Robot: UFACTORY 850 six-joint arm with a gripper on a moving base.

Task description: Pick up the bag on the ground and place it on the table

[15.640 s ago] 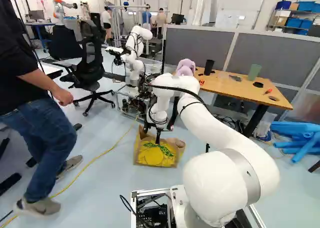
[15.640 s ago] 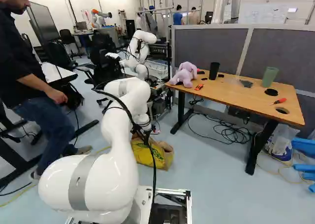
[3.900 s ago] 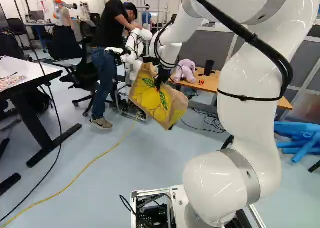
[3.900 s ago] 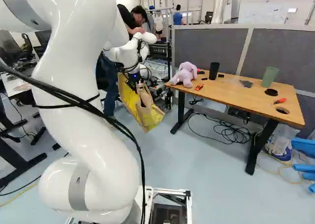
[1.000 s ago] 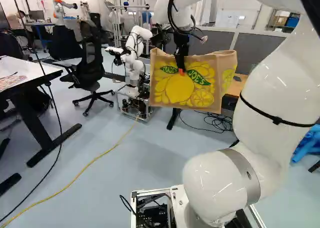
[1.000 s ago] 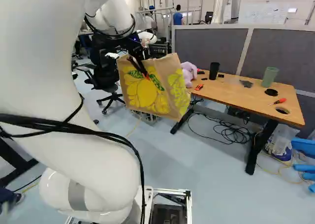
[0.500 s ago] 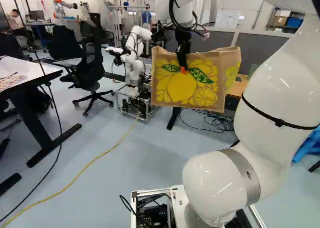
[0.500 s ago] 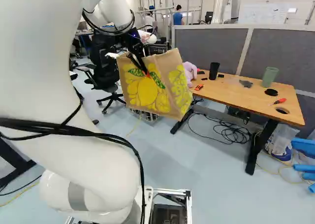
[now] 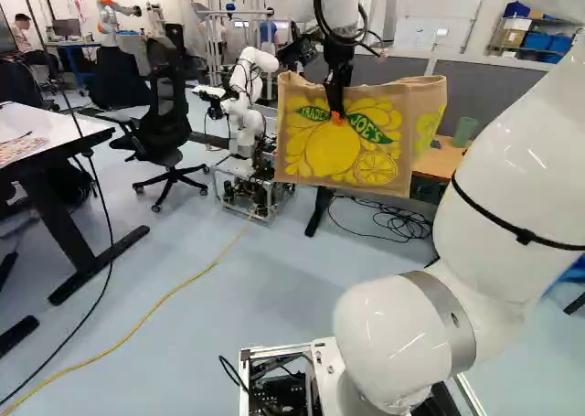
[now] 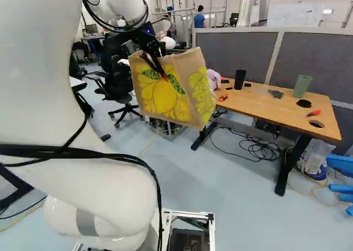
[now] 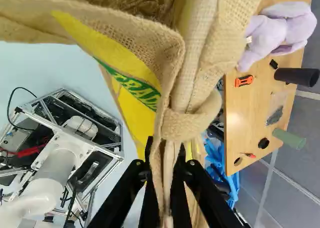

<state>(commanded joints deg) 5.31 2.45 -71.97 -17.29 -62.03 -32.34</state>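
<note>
Basically, the near part of the white arm [image 9: 407, 329] rises from its joint and reaches out high, which seems right for keeping a big load off the floor [image 9: 233, 315]. At its end the tool [image 11: 165, 150] is clamped on the bag [image 9: 338, 146], pinching cloth by the rim and handle; probably that's so the body can dangle below, mouth up, ready to stand on its base. It hangs in mid-air, a bit tilted in the right base view, left of the tabletop [image 10: 265, 99] there. So the pick-up looks done and the placing not.

What's next is likely a swing over the wood, high enough for the bottom to clear the edge. The purple plush toy [image 11: 280, 30] sits at the end nearest the bag and could get knocked; the bare middle, short of the black cup [image 10: 239, 79] and green cup [image 10: 302, 86], looks kinder. Behind stands a grey partition [image 10: 237, 52].
</note>
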